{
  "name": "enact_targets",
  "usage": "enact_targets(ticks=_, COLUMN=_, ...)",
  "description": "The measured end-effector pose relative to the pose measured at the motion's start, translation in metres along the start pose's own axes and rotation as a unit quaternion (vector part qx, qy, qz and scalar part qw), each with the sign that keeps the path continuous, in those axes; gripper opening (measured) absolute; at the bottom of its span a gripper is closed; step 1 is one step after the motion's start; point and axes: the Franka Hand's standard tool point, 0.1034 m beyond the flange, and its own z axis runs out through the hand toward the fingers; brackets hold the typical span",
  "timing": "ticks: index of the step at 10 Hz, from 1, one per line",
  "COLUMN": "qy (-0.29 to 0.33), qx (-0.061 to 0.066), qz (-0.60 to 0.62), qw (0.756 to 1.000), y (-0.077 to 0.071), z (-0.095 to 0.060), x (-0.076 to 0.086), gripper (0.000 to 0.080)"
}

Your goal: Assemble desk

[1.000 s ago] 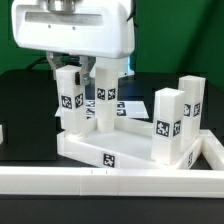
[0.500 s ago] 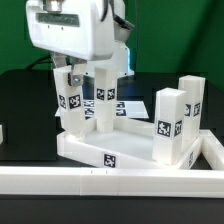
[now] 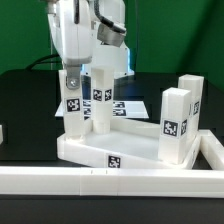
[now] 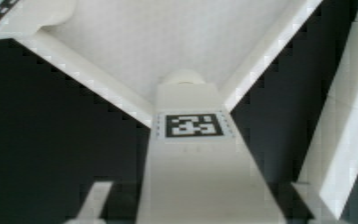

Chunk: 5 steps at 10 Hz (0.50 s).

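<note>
Standing upright under the end effector, the gripped leg sets the geometry of the coming move: its long axis runs vertically, in line with the end effector above it, and its foot meets the slab at the corner nearest the exterior view's left. The fingers are partly closed on the upper part of this leg; the wrist view shows the leg running straight away from the camera between the 2 finger tips, its tag on a side face and the slab's raised rim beyond. Whether the foot is fully seated in its socket cannot be told. Any further turning or pressing would, by this reading, act along that vertical axis.

Moving toward the exterior view's right, a 2nd leg stands at the slab's next corner, clear of the fingers. Well apart, 2 further legs stand at the slab's right end, one behind the other. A long white rail lies across the foreground of the black bench, touching nothing that the end effector holds.
</note>
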Motion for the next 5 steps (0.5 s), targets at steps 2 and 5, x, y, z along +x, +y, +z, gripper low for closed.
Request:
enact_targets(ticks=2, qy=-0.002, qx=-0.003, qz=-0.042, qw=0.999, y=0.0006, z=0.0003, x=-0.0006, gripper=0.0467)
enact_targets(ticks=5, qy=0.0, qx=-0.006, qz=-0.167, qw=0.986, y=-0.0012, z=-0.0003, x=-0.0028, gripper=0.0638)
